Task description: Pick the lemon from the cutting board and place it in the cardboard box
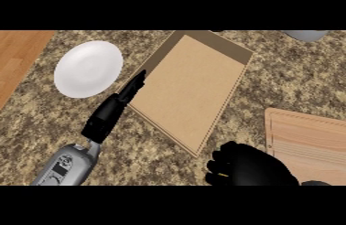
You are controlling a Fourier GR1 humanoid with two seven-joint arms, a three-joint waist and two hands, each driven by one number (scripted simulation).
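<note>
lemon (222, 174) — yellow sliver inside curled right hand (251, 167) | cardboard box (189, 89) — open

White plate (89, 69) on granite counter (283, 77)

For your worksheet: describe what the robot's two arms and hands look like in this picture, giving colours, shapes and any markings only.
The left hand is matte black, long and slim, narrowing to thin fingers. It joins through a narrow silver wrist to the left forearm, a rounded grey metallic casing bearing a small dark panel with pale markings too small to read. The right hand is also black, showing as a bulky rounded mass; its forearm is out of view.
</note>
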